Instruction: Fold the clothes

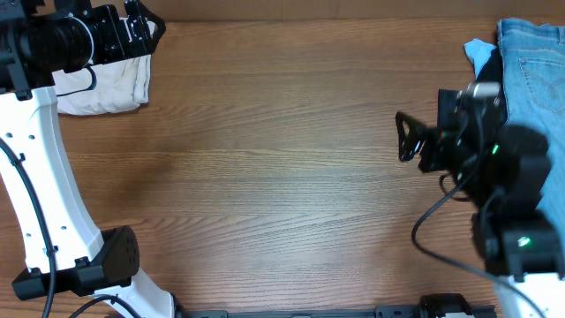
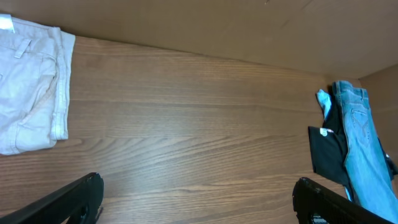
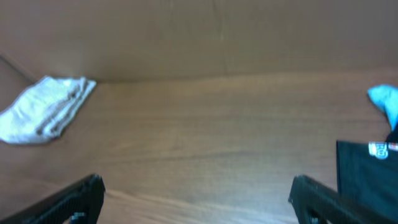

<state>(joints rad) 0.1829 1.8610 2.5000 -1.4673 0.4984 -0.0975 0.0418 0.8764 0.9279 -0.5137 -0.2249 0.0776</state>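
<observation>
Overhead: the left end effector point(image 1: 148, 28) is held at the folded khaki garment's point(image 1: 106, 84) edge, at the counter's point(image 1: 265, 177) far-left corner — the right end effector point(image 1: 403, 137) is pointed inward beside the jeans point(image 1: 530, 62). Left wrist: its fingers point(image 2: 68, 199) are seen spread, empty. Right wrist: likewise spread.

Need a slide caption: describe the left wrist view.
Open left gripper over the wooden table: beige garment at frame left, jeans and black shirt at frame right.

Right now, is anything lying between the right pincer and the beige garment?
Nothing visible on the table: only bare wood lies between the open right pincer and the beige garment. The jeans and black shirt lie off to the right. The left pincer hangs over the garment's edge.
</observation>
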